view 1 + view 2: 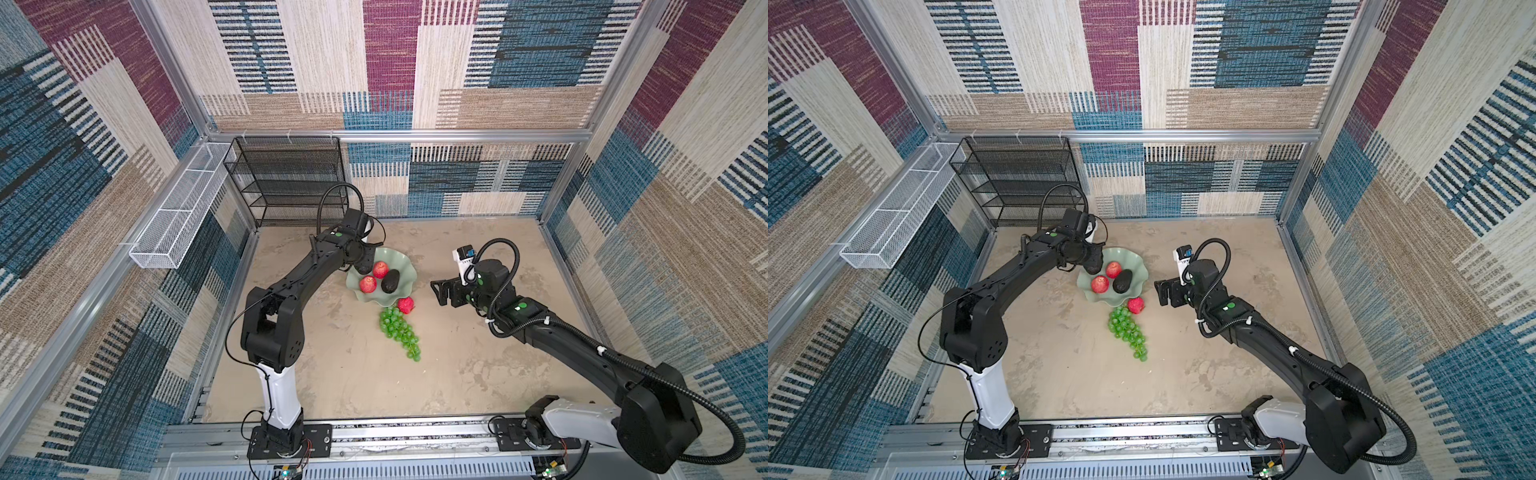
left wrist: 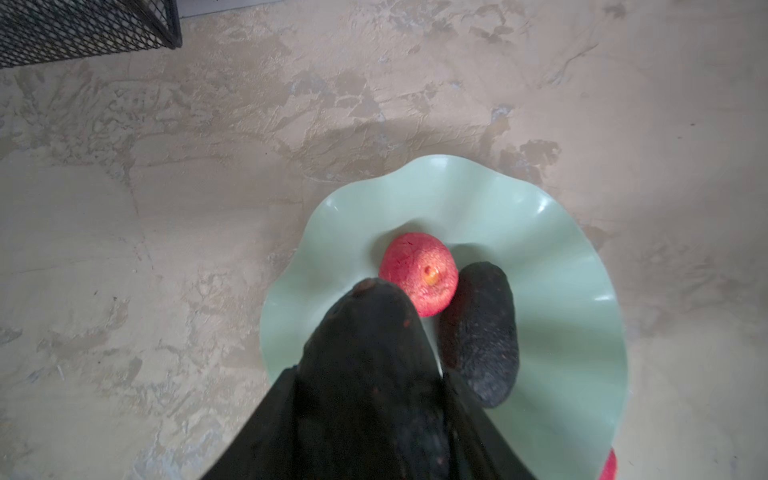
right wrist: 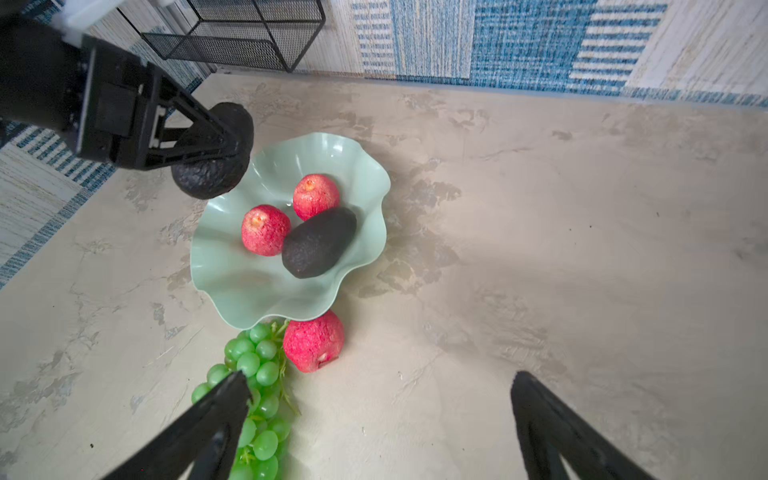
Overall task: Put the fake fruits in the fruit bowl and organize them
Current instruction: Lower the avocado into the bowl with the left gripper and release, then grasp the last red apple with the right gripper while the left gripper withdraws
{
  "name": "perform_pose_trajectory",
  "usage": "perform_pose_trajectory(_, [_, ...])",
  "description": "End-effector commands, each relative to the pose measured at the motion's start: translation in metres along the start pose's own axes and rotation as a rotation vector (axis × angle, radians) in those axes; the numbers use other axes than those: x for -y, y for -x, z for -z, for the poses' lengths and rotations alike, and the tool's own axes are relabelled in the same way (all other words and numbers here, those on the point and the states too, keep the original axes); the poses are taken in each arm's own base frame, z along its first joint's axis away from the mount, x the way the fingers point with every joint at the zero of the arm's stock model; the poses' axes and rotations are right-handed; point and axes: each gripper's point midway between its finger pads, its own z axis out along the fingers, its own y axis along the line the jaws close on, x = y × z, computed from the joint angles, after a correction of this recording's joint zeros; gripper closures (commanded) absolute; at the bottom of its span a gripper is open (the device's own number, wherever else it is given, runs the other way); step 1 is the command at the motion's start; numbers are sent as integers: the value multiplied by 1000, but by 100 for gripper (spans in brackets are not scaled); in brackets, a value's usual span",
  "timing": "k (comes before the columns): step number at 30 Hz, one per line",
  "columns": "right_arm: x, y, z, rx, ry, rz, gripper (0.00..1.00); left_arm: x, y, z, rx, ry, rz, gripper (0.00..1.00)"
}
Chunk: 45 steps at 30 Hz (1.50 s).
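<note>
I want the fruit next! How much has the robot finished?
Two red apples and one avocado already lie in the bowl. The left tool holds a second avocado over the bowl's rim. The third apple and the grapes wait on the table beside the bowl; the right tool is open and empty.

The table (image 1: 457,365) is a flat top with a mottled beige, plaster-like finish, and the pale green fruit bowl (image 1: 409,269) stands on it near the middle. Tight against the bowl's near edge lie a red apple (image 1: 406,305) and, touching that apple, a bunch of green grapes (image 1: 398,331) trailing away from the bowl. Well beyond the bowl, to its far left, stands a black wire rack (image 1: 286,183).
</note>
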Motion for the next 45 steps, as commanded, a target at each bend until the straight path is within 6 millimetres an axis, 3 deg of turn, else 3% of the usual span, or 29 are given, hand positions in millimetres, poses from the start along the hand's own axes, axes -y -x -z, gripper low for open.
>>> perform_pose_trajectory(1, [0,2,0,26,6,-28,0,-12,-8,-12,-60,67,-51,54])
perform_pose_trajectory(9, [-2,-15,-16,-15,31,-39,0,-9,-16,-41,-114,51,-41,51])
perform_pose_trajectory(14, [-7,-25,-24,-26,70,-57,0,-5,-21,-49,-141,32,-28,37])
perform_pose_trajectory(18, [-13,-37,-34,-44,122,-84,1,-5,-14,-42,-124,33,-24,30])
perform_pose_trajectory(23, [-23,-49,-47,-65,185,-119,6,-8,9,-13,-44,49,5,28])
perform_pose_trajectory(27, [-30,-62,-58,-95,197,-110,11,-15,32,30,90,76,43,27])
perform_pose_trajectory(31, [-41,-72,-69,-120,217,-92,17,-23,43,78,273,84,98,26])
perform_pose_trajectory(36, [-56,-81,-86,-147,242,-81,19,-39,29,132,453,84,192,23])
perform_pose_trajectory(40, [-59,-83,-100,-158,238,-93,19,-54,4,154,488,84,256,21])
perform_pose_trajectory(45, [-55,-89,-120,-185,206,-107,21,-69,-26,167,476,112,304,21])
